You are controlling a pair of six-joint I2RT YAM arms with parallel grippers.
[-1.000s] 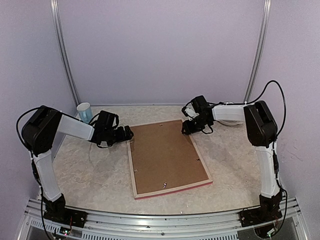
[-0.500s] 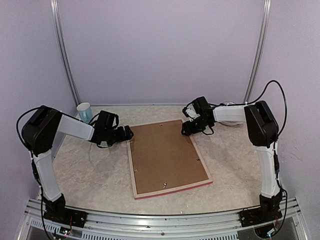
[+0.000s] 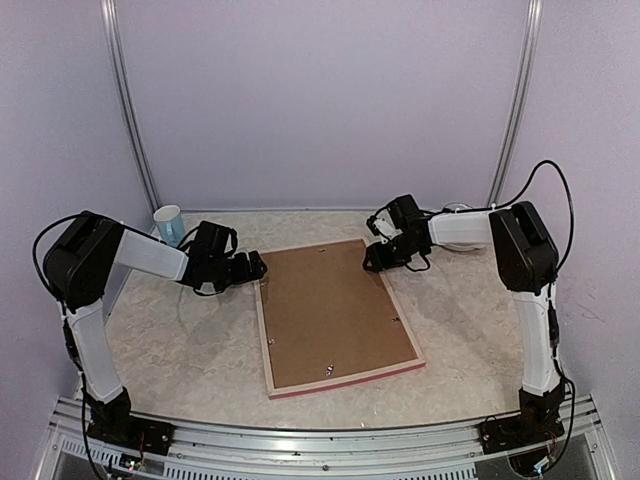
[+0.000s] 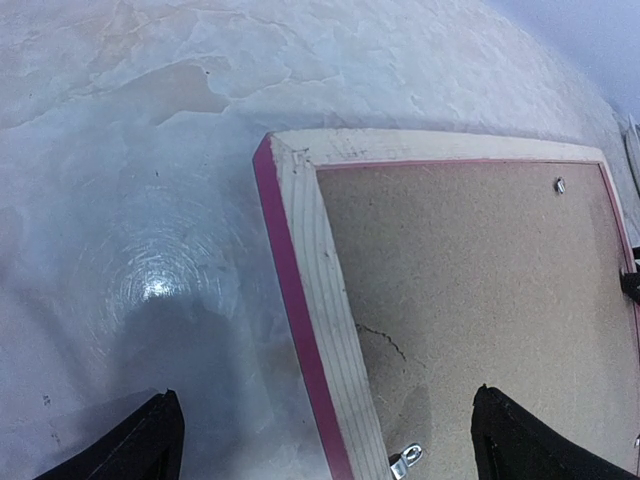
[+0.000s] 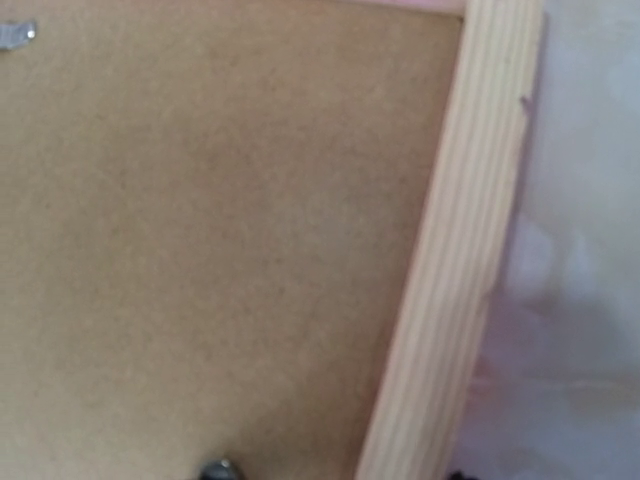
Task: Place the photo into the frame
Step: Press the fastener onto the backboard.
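Observation:
The frame [image 3: 262, 330] lies face down on the table, pale wood back up, pink showing along its edges [image 4: 285, 290]. A brown backing board [image 3: 330, 310] fills it. The photo is hidden. My left gripper [image 3: 257, 268] hovers at the frame's far left corner, open wide. Its fingers [image 4: 150, 440] straddle the left rail [image 4: 335, 330] without touching it. My right gripper [image 3: 372, 258] sits low over the far right corner. Only its dark fingertips [image 5: 215, 468] show at the bottom edge, apart, with the right rail [image 5: 450, 300] between them.
A blue-and-white cup [image 3: 168, 224] stands at the back left, behind the left arm. Small metal clips [image 4: 405, 462] stick out over the backing board. The rear wall is close behind both arms.
The right wrist has crept very slightly to the right. The frame and the left arm have not moved.

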